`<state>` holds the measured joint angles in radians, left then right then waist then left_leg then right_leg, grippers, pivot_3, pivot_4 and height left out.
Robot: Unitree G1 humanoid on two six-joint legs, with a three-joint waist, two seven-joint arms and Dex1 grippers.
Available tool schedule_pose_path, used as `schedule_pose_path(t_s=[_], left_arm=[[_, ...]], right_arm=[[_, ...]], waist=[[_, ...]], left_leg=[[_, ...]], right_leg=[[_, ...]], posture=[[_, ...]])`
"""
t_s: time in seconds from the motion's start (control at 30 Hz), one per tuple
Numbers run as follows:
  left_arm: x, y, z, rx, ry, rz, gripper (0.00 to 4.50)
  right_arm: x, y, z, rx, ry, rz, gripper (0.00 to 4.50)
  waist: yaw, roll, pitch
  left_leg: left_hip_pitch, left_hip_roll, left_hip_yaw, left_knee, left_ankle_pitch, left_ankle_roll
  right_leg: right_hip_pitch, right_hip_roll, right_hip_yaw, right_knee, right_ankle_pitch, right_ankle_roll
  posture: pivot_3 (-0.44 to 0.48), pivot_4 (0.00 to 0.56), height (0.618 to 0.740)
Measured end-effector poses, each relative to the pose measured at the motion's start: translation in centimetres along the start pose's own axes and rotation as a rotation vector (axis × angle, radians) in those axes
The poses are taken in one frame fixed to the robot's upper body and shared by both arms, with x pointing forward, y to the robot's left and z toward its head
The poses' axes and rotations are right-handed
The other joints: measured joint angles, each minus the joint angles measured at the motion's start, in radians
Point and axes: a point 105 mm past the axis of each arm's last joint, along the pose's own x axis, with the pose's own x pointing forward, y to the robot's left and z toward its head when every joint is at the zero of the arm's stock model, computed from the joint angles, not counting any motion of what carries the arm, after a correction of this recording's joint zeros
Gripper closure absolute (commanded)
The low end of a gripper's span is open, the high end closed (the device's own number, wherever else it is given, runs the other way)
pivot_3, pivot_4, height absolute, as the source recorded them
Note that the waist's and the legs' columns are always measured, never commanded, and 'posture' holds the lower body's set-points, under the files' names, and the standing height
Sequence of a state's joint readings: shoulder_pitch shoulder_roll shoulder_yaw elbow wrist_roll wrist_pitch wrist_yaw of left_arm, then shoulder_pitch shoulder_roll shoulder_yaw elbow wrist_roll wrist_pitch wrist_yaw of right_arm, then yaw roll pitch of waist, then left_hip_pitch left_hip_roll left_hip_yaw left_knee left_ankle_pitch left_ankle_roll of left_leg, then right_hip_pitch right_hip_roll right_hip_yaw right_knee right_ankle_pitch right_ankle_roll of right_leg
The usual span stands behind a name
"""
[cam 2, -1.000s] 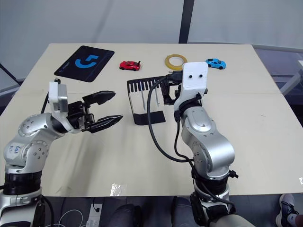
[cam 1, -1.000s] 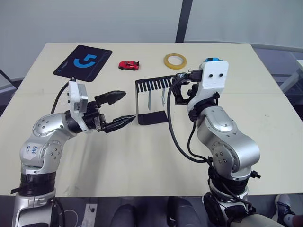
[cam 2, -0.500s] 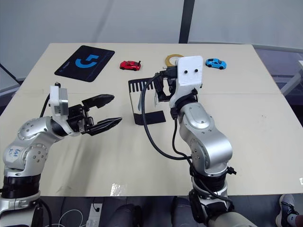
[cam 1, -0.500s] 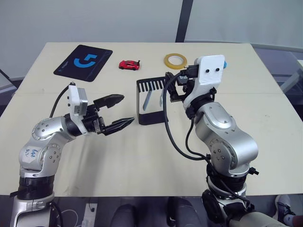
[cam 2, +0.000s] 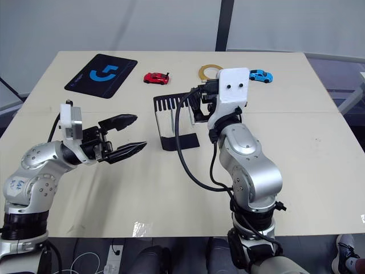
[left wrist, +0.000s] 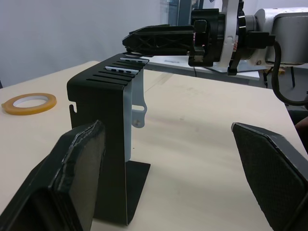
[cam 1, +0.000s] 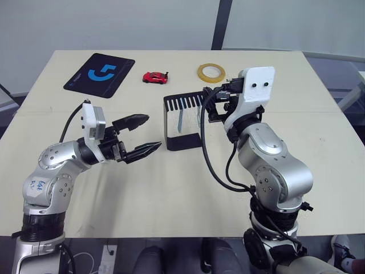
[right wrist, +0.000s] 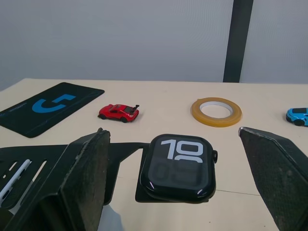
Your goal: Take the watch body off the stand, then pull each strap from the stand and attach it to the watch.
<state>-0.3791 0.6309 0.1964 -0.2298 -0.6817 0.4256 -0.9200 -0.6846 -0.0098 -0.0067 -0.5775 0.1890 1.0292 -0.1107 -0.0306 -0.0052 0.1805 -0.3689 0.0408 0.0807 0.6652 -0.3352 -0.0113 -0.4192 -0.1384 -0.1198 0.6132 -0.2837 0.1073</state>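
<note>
Pale beige tabletop (cam 1: pixel 171 182) runs out ahead of me to a grey wall, and going from my left side across, the black mouse pad (cam 1: pixel 100 72) with its blue logo lies at the far left corner, well clear of the work.

Nearer me, my left gripper (cam 1: pixel 137 137) hangs above the table just beside the stand, its fingers spread wide and empty. I judge I hold it there so it is ready to take a strap once the watch is free; its wrist view looks straight at the stand's side.

Beyond it sits a small red toy car (cam 1: pixel 155 77), near the far edge.

At the middle stands the black stand (cam 1: pixel 182 123), upright on its flat foot, slotted top plate toward me. Two pale straps (cam 1: pixel 179 119) hang down from the slots, which keeps them straight and easy to pull.

My right gripper (right wrist: pixel 171 187) is at the stand's right end, fingers apart with one on either side of the watch body (right wrist: pixel 178 167). The watch body lies flat on the plate's end, screen up and showing white digits. The fingers do not yet touch it, so I take it that lifting the watch body is the step in hand.

Past that lie a roll of yellow tape (cam 1: pixel 211 73) and a blue toy car (cam 2: pixel 260 76), both at the far side.
</note>
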Motion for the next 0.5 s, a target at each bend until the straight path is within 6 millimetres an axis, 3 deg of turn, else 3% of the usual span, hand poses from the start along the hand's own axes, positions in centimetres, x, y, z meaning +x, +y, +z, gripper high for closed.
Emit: schedule_pose_path(t_s=[0.4,0.5], left_arm=[[-0.06,-0.01,-0.09,-0.003,0.001,0.002,0.05],[-0.09,-0.02,-0.16,-0.005,0.003,0.004,0.0]], right_arm=[[0.43,0.17,-0.3,0.006,0.016,-0.004,0.0],[0.44,0.27,-0.32,0.011,0.017,-0.002,0.82]], waist=[[0.0,0.0,0.0],[0.0,0.0,0.0]], left_leg=[[0.0,0.0,0.0,0.0,0.0,0.0],[0.0,0.0,0.0,0.0,0.0,0.0]], right_leg=[[0.0,0.0,0.0,0.0,0.0,0.0],[0.0,0.0,0.0,0.0,0.0,0.0]], posture=[[0.0,0.15,0.737],[0.0,0.15,0.737]])
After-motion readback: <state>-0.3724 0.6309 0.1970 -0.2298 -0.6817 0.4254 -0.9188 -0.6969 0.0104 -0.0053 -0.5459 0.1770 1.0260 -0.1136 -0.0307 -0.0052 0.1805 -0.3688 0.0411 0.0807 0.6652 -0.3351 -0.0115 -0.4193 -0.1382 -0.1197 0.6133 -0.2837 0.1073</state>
